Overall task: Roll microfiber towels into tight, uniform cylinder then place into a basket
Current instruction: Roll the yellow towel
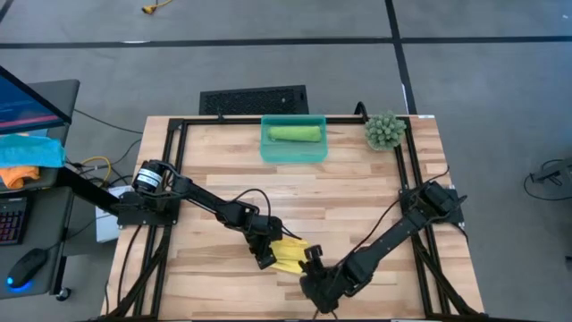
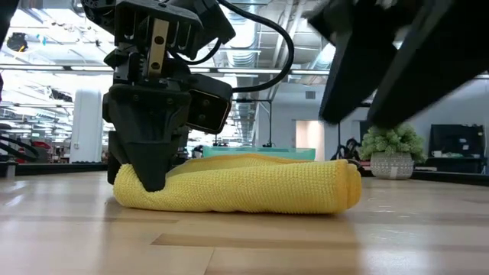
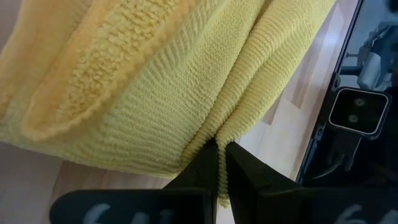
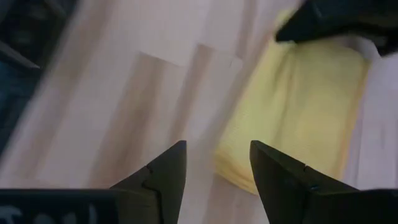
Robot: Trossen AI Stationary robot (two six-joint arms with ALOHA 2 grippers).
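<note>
The yellow microfiber towel (image 1: 290, 256) (image 2: 252, 187) lies as a loose, flattened roll on the wooden table near its front edge. My left gripper (image 1: 264, 257) (image 2: 151, 180) is shut on the roll's left end. My right gripper (image 4: 214, 165) (image 1: 313, 256) hangs open just above the table at the towel's right end and touches nothing; in the low view it is a dark blur (image 2: 397, 69) above the roll. The light green towel (image 1: 295, 133) lies rolled inside the teal basket (image 1: 268, 150) at the table's far edge. My left gripper pinches a fold of the yellow towel (image 3: 214, 134) between its two fingers at the roll's left end. The fingers (image 2: 145, 164) slant down from the table's left. The roll rests along its whole length on the table, slack.
A small potted plant (image 1: 384, 131) stands at the far right corner, next to the basket. A black grille panel (image 1: 253, 100) lies beyond the far edge. Bare wood stretches between the yellow towel and the basket. A desk with blue and orange cloths (image 1: 27, 156) stands at the left.
</note>
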